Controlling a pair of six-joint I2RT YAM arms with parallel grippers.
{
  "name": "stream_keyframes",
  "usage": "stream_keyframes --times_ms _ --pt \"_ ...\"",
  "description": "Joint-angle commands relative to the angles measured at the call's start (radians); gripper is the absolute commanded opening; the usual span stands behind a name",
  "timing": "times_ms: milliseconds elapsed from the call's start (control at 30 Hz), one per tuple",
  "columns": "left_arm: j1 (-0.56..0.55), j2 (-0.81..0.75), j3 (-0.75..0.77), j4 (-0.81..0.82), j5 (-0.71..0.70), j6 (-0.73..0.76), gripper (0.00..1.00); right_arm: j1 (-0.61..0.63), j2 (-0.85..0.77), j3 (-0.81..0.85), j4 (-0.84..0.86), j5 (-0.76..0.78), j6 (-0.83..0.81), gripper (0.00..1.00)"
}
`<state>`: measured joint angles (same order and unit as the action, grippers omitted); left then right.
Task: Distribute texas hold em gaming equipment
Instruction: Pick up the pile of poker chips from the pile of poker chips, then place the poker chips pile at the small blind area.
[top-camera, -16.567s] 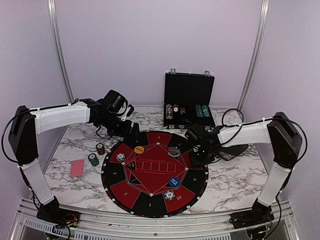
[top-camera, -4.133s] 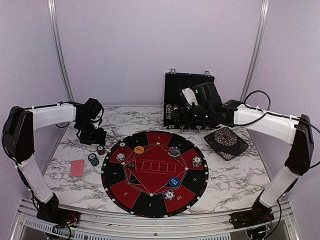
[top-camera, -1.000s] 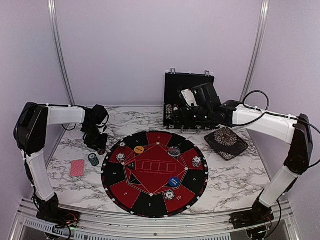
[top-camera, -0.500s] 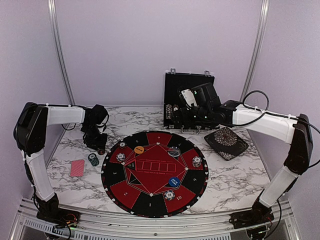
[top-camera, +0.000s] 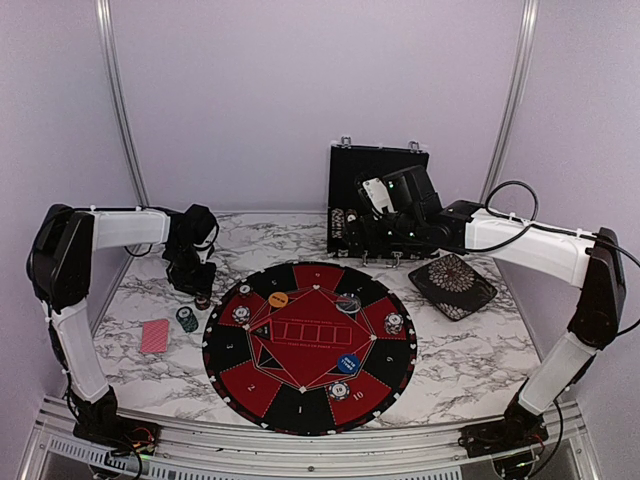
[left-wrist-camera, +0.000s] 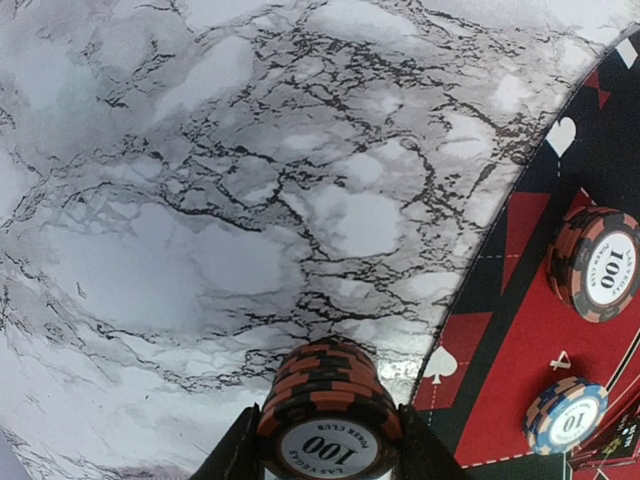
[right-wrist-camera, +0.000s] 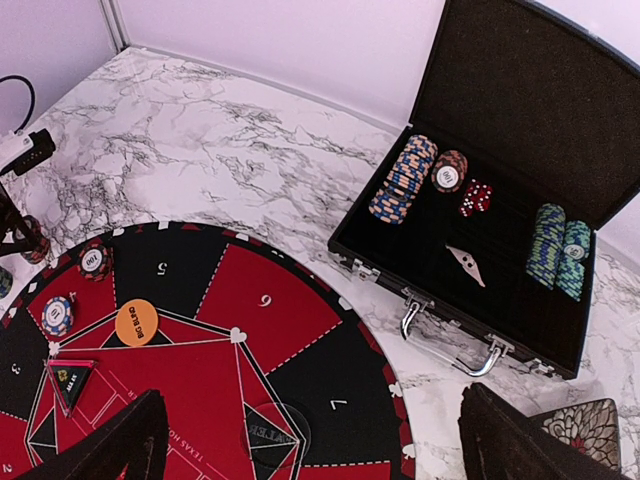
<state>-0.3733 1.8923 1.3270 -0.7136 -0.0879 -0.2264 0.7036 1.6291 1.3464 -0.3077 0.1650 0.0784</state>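
Left gripper (left-wrist-camera: 328, 458) pinches one red chip stack (left-wrist-camera: 328, 415); right gripper (right-wrist-camera: 310, 430) is spread wide. On the big round mat (top-camera: 300, 402) sit four chip piles (top-camera: 241, 314) and three discs (top-camera: 278, 298).

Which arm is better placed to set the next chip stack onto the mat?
Left. Its claw is shut on a red chip stack right beside the mat; the right claw hangs open and empty near the case.

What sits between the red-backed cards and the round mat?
A teal chip stack stands between the cards and the mat, nearer the mat; the top view shows it.
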Motion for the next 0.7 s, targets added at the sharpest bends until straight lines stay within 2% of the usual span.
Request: stream_keyframes --times_ms 0,667 --pt "-0.009 -0.043 0.038 -0.038 -0.014 0.009 0.31 -0.007 0.007 0.053 -0.001 -0.003 0.004 0.99" --pt "-0.119 -0.049 0.124 -0.104 -0.030 -0.008 0.31 -0.007 0.015 0.056 -0.005 -0.004 0.011 0.99"
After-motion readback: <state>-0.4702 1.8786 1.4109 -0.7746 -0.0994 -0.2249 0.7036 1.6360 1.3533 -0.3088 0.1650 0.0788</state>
